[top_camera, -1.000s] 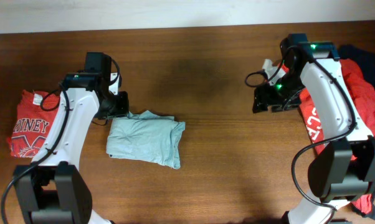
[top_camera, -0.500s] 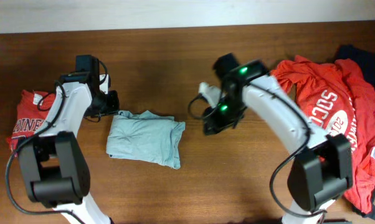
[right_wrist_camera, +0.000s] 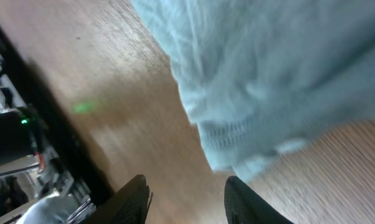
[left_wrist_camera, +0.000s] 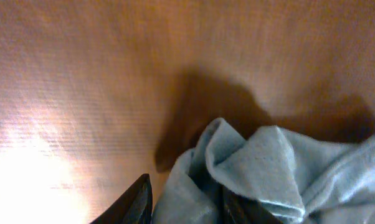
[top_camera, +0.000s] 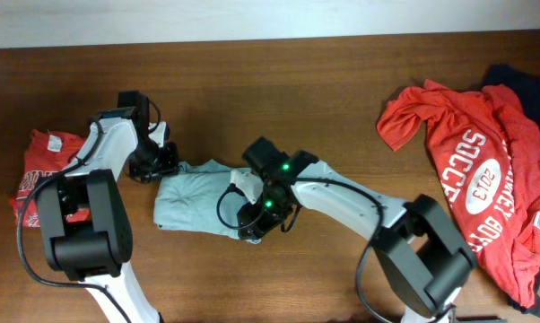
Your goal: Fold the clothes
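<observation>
A light blue garment (top_camera: 203,202) lies folded on the wooden table, left of centre. My left gripper (top_camera: 162,161) is at its upper-left corner. In the left wrist view the fingers (left_wrist_camera: 187,205) are part open around a fold of the blue cloth (left_wrist_camera: 268,162). My right gripper (top_camera: 256,220) hovers over the garment's lower-right edge. In the right wrist view its fingers (right_wrist_camera: 187,199) are open and empty, with the blue cloth (right_wrist_camera: 268,74) just ahead of them.
A folded red shirt (top_camera: 39,179) with white lettering lies at the far left. A spread red soccer shirt (top_camera: 467,170) and a navy garment (top_camera: 521,85) lie at the right side of the table.
My right arm has swept from the red shirt pile on the right across to the blue garment's right edge. My left gripper has stayed at the garment's upper-left corner.
</observation>
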